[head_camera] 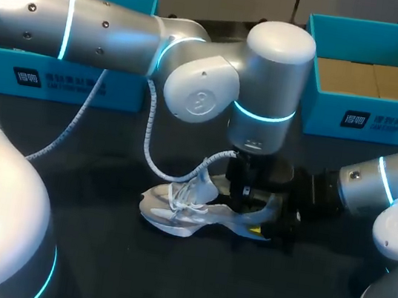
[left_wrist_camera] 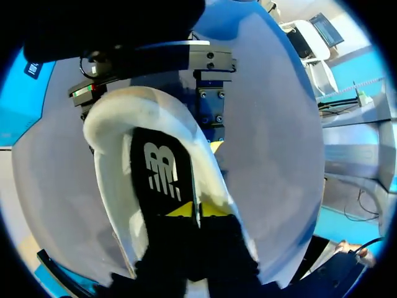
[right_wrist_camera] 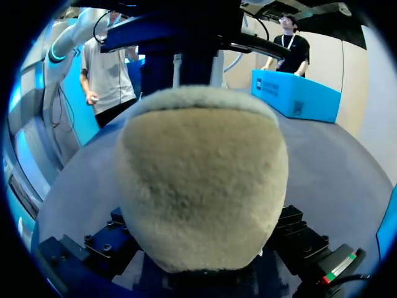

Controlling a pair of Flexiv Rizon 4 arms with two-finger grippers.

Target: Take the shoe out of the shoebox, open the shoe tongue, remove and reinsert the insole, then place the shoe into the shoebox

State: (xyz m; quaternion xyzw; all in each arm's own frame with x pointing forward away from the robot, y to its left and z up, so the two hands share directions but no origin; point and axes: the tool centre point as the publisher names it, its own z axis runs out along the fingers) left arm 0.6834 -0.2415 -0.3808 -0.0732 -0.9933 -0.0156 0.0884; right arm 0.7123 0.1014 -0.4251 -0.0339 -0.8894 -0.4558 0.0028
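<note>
Dark, matte bench point(head_camera: 186, 282), plain and flat, filling most of the head view. Paler in both wrist views: a smooth grey surface spreading out to either side. Softly and evenly lit throughout.

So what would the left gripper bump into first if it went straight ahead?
The black insole inside the shoe. The left gripper points right into it, probably almost touching, though depth is unclear.
</note>
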